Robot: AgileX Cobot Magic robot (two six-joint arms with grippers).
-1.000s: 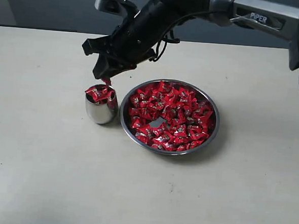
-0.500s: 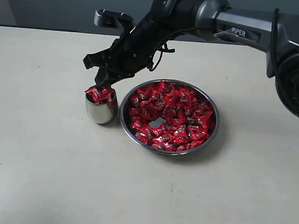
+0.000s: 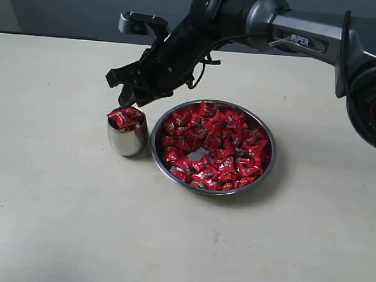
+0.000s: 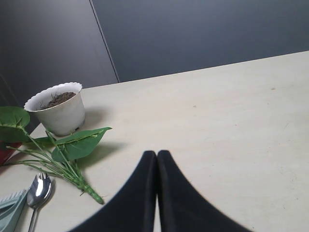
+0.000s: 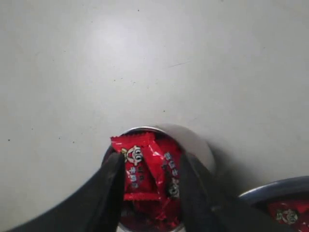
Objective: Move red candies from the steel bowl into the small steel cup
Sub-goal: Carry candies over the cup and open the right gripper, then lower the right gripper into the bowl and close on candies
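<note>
beige tabletop (image 3: 55, 222) beneath, right end effector (image 5: 150, 162) hangs open, empty, over the small steel cup (image 3: 127, 140).

Red candies (image 3: 216, 146) fill steel bowl (image 3: 273, 156), top cup (image 3: 127, 140).

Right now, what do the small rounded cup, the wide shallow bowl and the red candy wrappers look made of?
Small rounded cup: polished metal, probably steel; its side mirrors the table. Wide shallow bowl: same shiny metal, with a thin bright rim. Red candies: crinkled glossy wrappers, foil or plastic film; I cannot tell which.
</note>
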